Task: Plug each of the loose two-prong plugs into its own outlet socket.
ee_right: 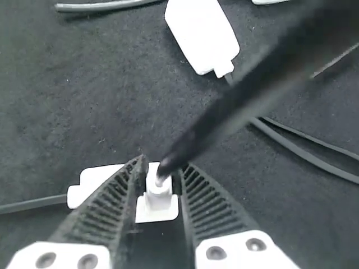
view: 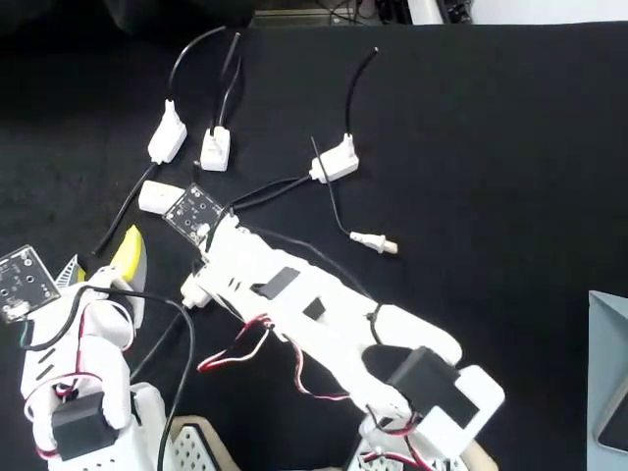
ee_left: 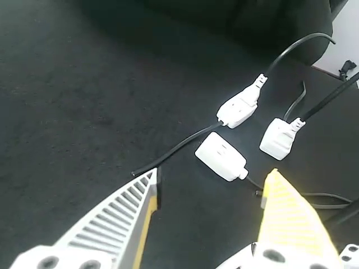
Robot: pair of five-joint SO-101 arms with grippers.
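Right gripper [ee_right: 159, 168] is clamped on a plug [ee_right: 157, 206], prongs hidden, beside a half-covered socket [view: 157, 197]; left gripper [ee_left: 213, 171] is spread apart near it.

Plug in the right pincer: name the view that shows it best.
Right wrist view: the plug sits clamped in the right pincer. In the high view the right arm covers it; the left wrist view faces sockets.

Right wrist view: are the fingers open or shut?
Shut, clamped on a white plug; its black cable sticks out between the fingers.
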